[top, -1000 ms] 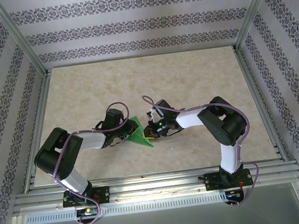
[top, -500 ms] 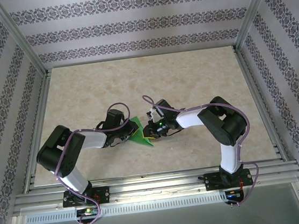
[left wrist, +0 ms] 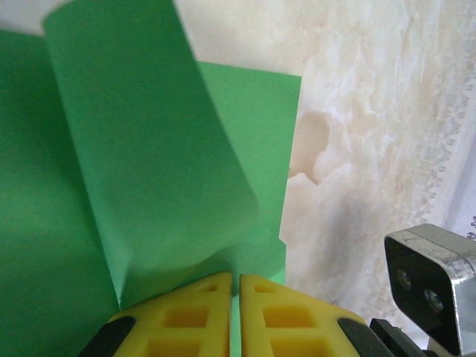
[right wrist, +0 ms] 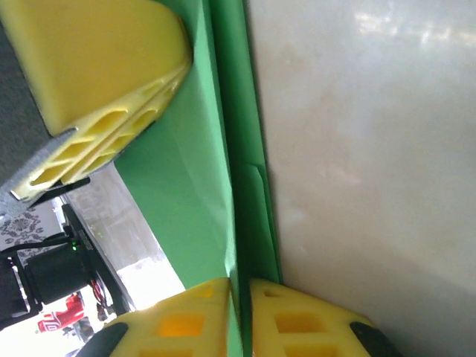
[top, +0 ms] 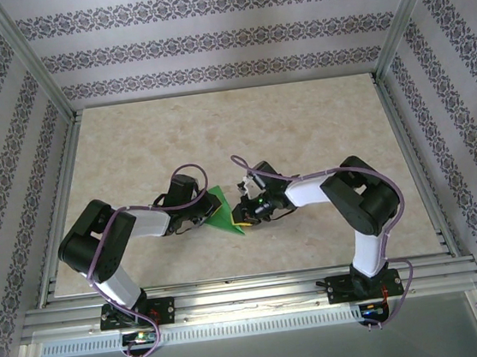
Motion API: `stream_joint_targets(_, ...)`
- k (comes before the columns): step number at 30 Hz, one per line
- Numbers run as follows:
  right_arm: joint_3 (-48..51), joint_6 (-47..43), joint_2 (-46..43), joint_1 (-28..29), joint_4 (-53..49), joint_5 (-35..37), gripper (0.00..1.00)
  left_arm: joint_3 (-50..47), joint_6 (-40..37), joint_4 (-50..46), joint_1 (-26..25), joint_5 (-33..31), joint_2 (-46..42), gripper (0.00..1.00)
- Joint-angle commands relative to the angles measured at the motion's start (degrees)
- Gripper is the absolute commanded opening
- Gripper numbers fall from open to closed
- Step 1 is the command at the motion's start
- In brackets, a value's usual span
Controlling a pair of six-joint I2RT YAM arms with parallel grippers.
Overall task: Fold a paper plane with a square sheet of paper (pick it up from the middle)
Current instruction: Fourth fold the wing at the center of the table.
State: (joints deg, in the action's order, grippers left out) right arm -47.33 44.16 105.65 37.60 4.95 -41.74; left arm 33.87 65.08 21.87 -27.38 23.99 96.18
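At your left gripper (left wrist: 236, 286), the yellow fingers pinch nearly together on an edge of the green sheet of paper (left wrist: 149, 171), where one flap curls upward. Your right gripper (right wrist: 242, 294) clamps its folded ridge just as narrowly. The sheet sits between both wrists, mid-table (top: 302, 128).

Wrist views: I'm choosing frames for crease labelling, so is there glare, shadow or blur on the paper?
Right wrist view: the green paper shows a sharp fold, no glare; reflections brighten the table upper right. Left wrist view: its curled flap is slightly soft, faintly shadowing the layer beneath.
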Motion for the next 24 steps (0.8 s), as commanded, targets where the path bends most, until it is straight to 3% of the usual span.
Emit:
stream_joint_targets(1,2.2,-1.4,-1.0,-0.2,-3.1,-1.3,0.13,-1.6,-0.8,-0.5,-0.6,0.2,1.2,0.13)
stream_joint_targets(8,2.9,-3.9,-0.7,-0.4,-4.4,-2.1,0.14,-1.8,-0.6,-0.1,-0.6,0.2,1.2,0.12)
stream_joint_targets(15,0.6,-1.7,-3.3,-2.5,-3.8,-2.7,0.22,-2.4,-0.7,1.4,-0.6,0.6,1.1,0.12)
stream_joint_targets(24,-3.0,0.3,-0.2,-4.0,-2.1,-7.0,0.18,-2.7,-0.4,2.8,-0.7,1.1,1.4,0.11)
